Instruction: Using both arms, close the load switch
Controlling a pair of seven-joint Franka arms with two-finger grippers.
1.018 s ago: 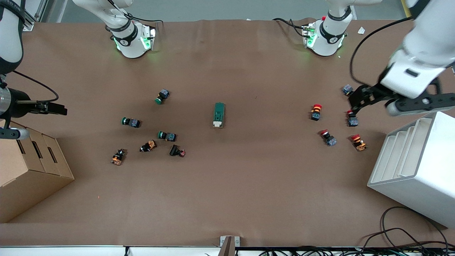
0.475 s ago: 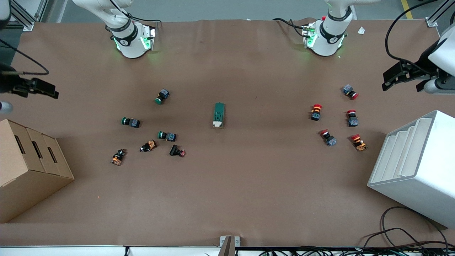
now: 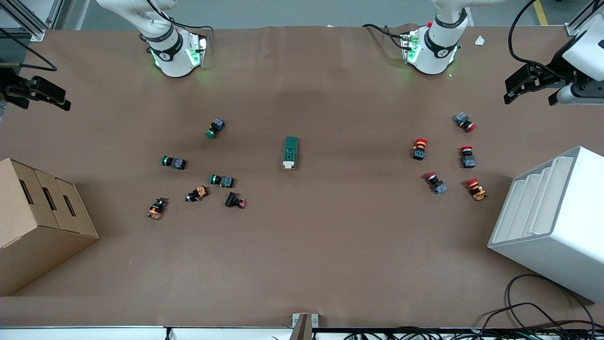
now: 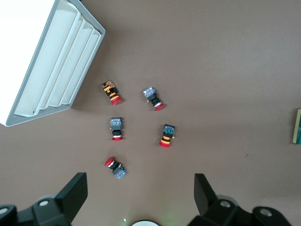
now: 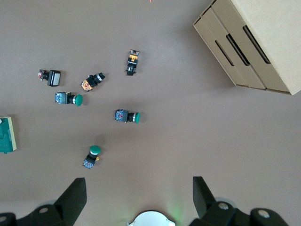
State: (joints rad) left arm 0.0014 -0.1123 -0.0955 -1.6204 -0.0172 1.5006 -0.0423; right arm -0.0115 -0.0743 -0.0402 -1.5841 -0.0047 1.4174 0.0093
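Observation:
The load switch, a dark green oblong block with a cream toggle end, lies on the brown table midway between the two arms. Its edge shows in the left wrist view and the right wrist view. My left gripper is open and empty, up in the air over the left arm's end of the table, above the red-capped buttons. My right gripper is open and empty, up over the right arm's end of the table. Both are well away from the switch.
Several green-capped and orange push buttons lie toward the right arm's end, and several red-capped ones toward the left arm's end. A cardboard box and a white slotted rack stand at the table's ends. Cables lie by the rack.
Both grippers have drawn toward the base side of the table, and the right one has risen. The left one left the red buttons by the rack. The right one left the cardboard box.

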